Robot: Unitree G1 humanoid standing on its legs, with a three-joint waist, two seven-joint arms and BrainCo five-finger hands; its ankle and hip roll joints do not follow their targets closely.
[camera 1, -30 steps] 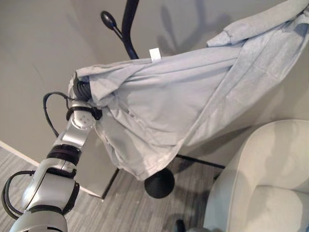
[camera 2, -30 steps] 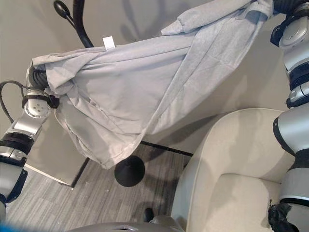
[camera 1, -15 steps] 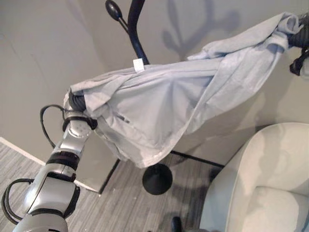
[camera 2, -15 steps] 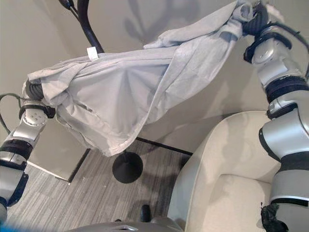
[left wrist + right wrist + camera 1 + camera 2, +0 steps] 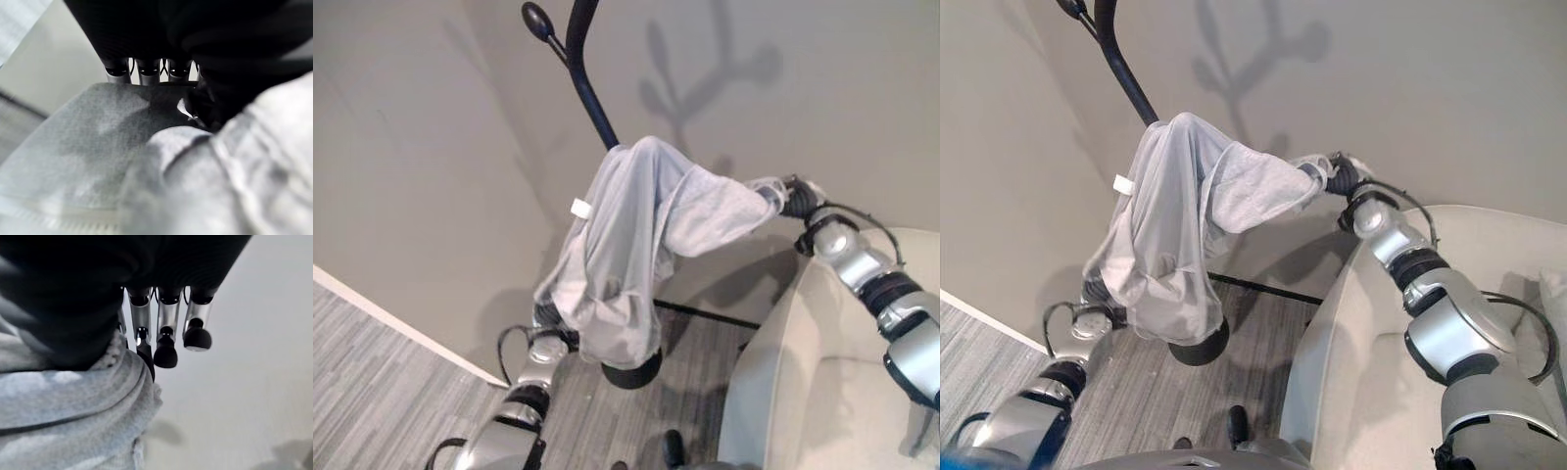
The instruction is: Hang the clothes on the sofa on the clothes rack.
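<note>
A light grey garment [image 5: 631,225] lies bunched over an arm of the black clothes rack [image 5: 591,96] and hangs down its pole. Its lower folds reach my left hand [image 5: 1094,294], which sits low beside the rack's round base [image 5: 631,368] with grey cloth [image 5: 122,147] lying over it. One sleeve [image 5: 720,211] stretches sideways to my right hand [image 5: 795,196], which pinches the sleeve end [image 5: 88,391] while its other fingers [image 5: 166,352] hang free above the wall.
A cream sofa [image 5: 832,392] stands at the right under my right arm. A black knobbed hook [image 5: 536,18] sticks out near the rack's top. Grey walls stand behind, with grey plank floor [image 5: 372,392] at the lower left.
The garment, spread wide and high between both hands before, now hangs bunched over the rack. My left hand has dropped to near the base and my right hand has come down toward the sofa.
</note>
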